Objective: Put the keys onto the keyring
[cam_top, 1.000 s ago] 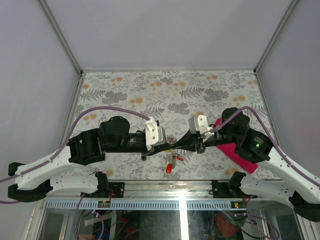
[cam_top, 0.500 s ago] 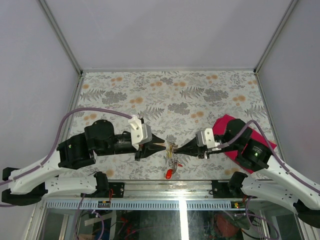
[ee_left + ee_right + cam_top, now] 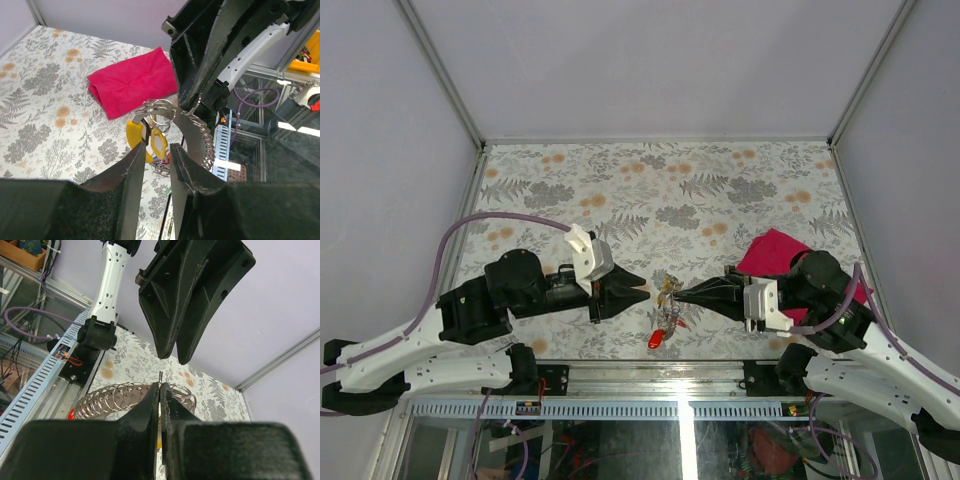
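Keyring: held aloft between the arms, over the worktop's near edge, with the keys dangling under it.
Right hand: closed, pinching the keyring.
Left hand: slightly parted, empty, just left of the cluster.
Risk: your pinch is thin, so a sideways nudge from the left hand could twist the ring free and drop everything.

We see a floral-patterned table covering across the centre of the top view. A folded magenta cloth lies on it at right of centre; in the left wrist view it appears at upper centre. Plain pale walls enclose the table, joined by aluminium corner posts. A slotted cable duct runs along the bottom edge.
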### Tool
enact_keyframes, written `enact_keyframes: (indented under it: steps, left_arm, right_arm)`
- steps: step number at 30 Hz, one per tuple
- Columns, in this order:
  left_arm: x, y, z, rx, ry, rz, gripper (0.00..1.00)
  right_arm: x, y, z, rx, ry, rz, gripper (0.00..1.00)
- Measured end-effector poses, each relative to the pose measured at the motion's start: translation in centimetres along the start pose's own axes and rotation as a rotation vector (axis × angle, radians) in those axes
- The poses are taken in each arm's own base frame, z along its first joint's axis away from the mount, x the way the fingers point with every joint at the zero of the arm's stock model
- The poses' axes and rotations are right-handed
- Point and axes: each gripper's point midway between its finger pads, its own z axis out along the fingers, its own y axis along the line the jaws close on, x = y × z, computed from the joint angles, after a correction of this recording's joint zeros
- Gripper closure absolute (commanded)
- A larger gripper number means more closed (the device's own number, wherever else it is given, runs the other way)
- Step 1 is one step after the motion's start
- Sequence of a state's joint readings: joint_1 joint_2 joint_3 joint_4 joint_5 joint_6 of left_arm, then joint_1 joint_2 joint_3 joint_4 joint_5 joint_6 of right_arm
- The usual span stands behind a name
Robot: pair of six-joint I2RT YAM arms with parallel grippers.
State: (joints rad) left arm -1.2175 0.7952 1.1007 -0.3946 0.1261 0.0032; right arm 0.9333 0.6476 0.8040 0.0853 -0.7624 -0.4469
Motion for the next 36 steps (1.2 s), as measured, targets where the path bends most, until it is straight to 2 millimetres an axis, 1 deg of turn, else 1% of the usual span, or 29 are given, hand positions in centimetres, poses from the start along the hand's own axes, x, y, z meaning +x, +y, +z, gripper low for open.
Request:
enact_keyframes:
  steps: [2,5,8,11,12,16,18,20,23,27,29,32,36]
  left_arm:
    - [0.3,0.5,0.1,-0.032,0.001,-0.029,0.71]
    - [1.2,1.8,0.3,-0.116,0.016,-0.084,0.71]
    - [2.5,3.7,0.7,-0.212,0.042,-0.151,0.71]
    - [4.5,7.9,0.5,-0.349,0.071,-0.244,0.69]
    - [5.5,9.5,0.2,-0.400,0.083,-0.281,0.68]
    - [9.6,14.1,-0.9,-0.548,0.146,-0.419,0.62]
    - [11.5,15.7,-1.3,-0.613,0.183,-0.488,0.60]
    - [13.3,16.9,-1.6,-0.677,0.216,-0.552,0.56]
    - [16.3,17.8,-2.4,-0.769,0.248,-0.649,0.49]
    - [20.8,17.9,-3.6,-0.878,0.302,-0.790,0.37]
    - [22.8,18.0,-3.9,-0.933,0.337,-0.854,0.34]
    - [25.0,18.3,-4.3,-1.015,0.381,-0.930,0.33]
    - [26.9,18.5,-4.9,-1.086,0.406,-0.970,0.32]
  right_arm:
    - [0.0,0.0,-0.1,0.002,-0.002,-0.013,1.00]
    - [0.1,-0.1,-0.1,0.012,0.004,-0.019,1.00]
    - [0.8,-0.1,-0.3,0.023,0.033,0.002,1.00]
    - [2.1,0.3,-0.6,0.028,0.090,0.051,1.00]
    - [2.6,0.5,-0.8,0.026,0.110,0.070,1.00]
    - [3.9,1.0,-1.2,0.032,0.167,0.127,1.00]
    - [4.2,1.2,-1.4,0.039,0.185,0.149,1.00]
    - [4.4,1.3,-1.7,0.045,0.196,0.166,1.00]
    - [4.2,1.3,-2.0,0.061,0.198,0.179,1.00]
    - [3.8,1.3,-2.1,0.073,0.188,0.198,1.00]
    - [3.8,1.4,-2.2,0.075,0.187,0.212,1.00]
    - [4.1,1.7,-2.2,0.075,0.189,0.232,1.00]
    - [4.9,2.2,-2.2,0.072,0.201,0.261,1.00]
